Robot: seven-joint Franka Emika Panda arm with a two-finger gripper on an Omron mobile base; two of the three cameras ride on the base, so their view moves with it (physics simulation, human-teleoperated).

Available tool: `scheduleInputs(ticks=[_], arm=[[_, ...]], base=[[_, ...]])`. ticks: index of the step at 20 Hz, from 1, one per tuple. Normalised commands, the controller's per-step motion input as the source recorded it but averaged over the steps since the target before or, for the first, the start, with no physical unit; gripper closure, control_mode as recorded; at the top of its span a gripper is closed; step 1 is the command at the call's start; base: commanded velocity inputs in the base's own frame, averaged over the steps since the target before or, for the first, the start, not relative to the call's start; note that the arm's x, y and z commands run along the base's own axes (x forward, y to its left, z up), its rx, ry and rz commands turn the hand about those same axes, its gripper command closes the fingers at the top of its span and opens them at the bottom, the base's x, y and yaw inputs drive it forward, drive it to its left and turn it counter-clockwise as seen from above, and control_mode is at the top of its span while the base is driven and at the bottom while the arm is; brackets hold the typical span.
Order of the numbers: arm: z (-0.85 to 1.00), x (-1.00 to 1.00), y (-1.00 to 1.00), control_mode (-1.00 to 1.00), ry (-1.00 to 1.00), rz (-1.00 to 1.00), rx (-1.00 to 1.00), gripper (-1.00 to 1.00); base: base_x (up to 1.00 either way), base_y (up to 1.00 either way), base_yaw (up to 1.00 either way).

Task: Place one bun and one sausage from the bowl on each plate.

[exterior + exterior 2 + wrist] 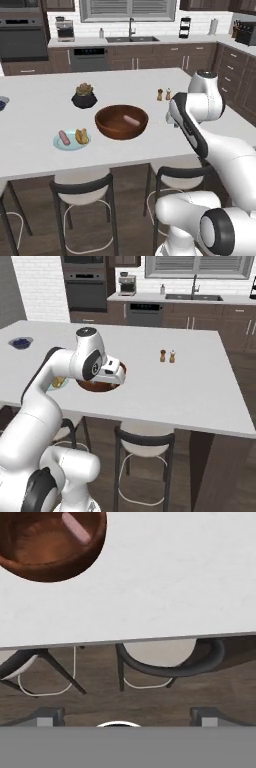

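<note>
I find the large dark reddish-brown wooden bowl on the white bench, one pink sausage lying inside it. The pale blue round plate just beside it already carries a sausage and a bun. The gripper hangs released, jaws wide, beyond the bench edge, holding nothing. I judge the next reach should descend over the bowl, jaws straddling the sausage across its width, clear of the wall.
</note>
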Motion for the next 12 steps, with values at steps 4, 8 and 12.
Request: scheduleInputs(ticks=[4, 8, 12], arm=[[0.0, 0.0, 0.0, 1.0, 0.0, 0.0, 0.0, -1.0], [0.0, 0.0, 0.0, 1.0, 0.0, 0.0, 0.0, -1.0], [0.0, 0.0, 0.0, 1.0, 0.0, 0.0, 0.0, -1.0]], base=[[0.13, 0.63, 0.0], [0.28, 0.21, 0.0], [0.34, 0.02, 0.0]])
